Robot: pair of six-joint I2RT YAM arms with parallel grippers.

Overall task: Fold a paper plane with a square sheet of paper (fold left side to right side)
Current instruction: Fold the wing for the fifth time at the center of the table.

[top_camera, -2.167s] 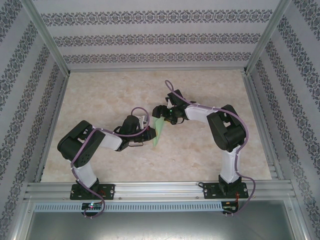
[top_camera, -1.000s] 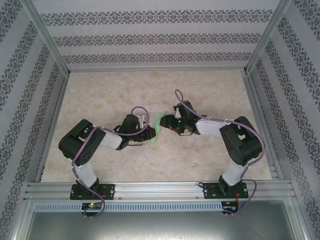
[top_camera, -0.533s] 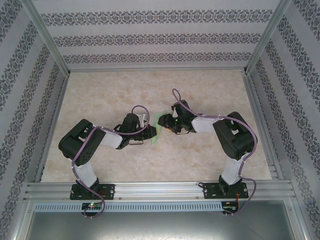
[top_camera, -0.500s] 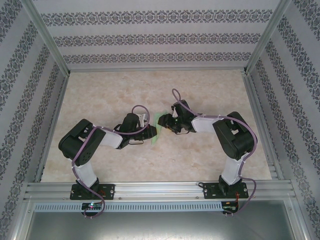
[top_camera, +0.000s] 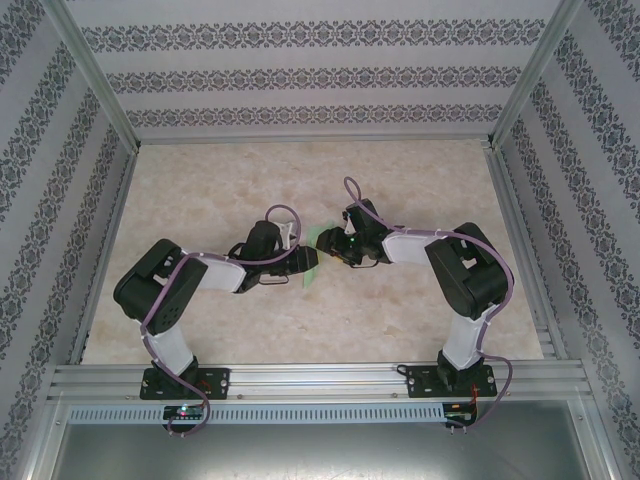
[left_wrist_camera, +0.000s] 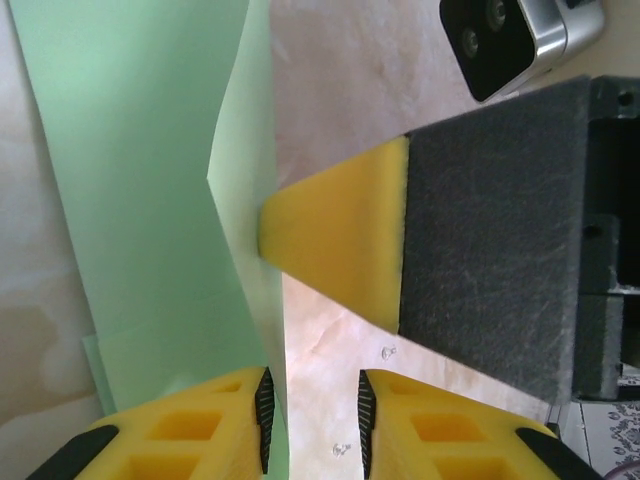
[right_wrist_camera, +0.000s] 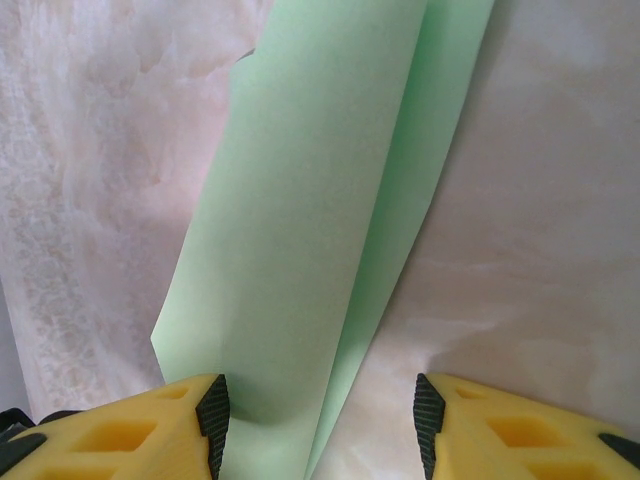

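The square sheet of paper (left_wrist_camera: pixel 140 190) is pale green and lies on the table folded into a long narrow strip. One flap (left_wrist_camera: pixel 245 170) stands up along its edge. My left gripper (left_wrist_camera: pixel 312 420) is open with a narrow gap, and the raised flap's edge runs just beside its left pad (left_wrist_camera: pixel 264 415). My right gripper (right_wrist_camera: pixel 318 420) is open wide over the strip (right_wrist_camera: pixel 310 220), which reaches its left pad (right_wrist_camera: pixel 213 410). In the left wrist view, one yellow right fingertip (left_wrist_camera: pixel 335 245) touches the flap. From above, both grippers (top_camera: pixel 306 261) (top_camera: pixel 328 245) meet at the paper (top_camera: pixel 317 238). A paper plane is out of view.
The marble-patterned tabletop (top_camera: pixel 250 190) spreads around the paper. Metal frame posts and patterned walls (top_camera: pixel 320 75) close in the back and sides. An aluminium rail (top_camera: pixel 320 380) with both arm bases runs along the near edge.
My left gripper has opened and let go of the paper, shifting slightly right. My right arm moved its elbow out and its gripper shifted toward the near edge.
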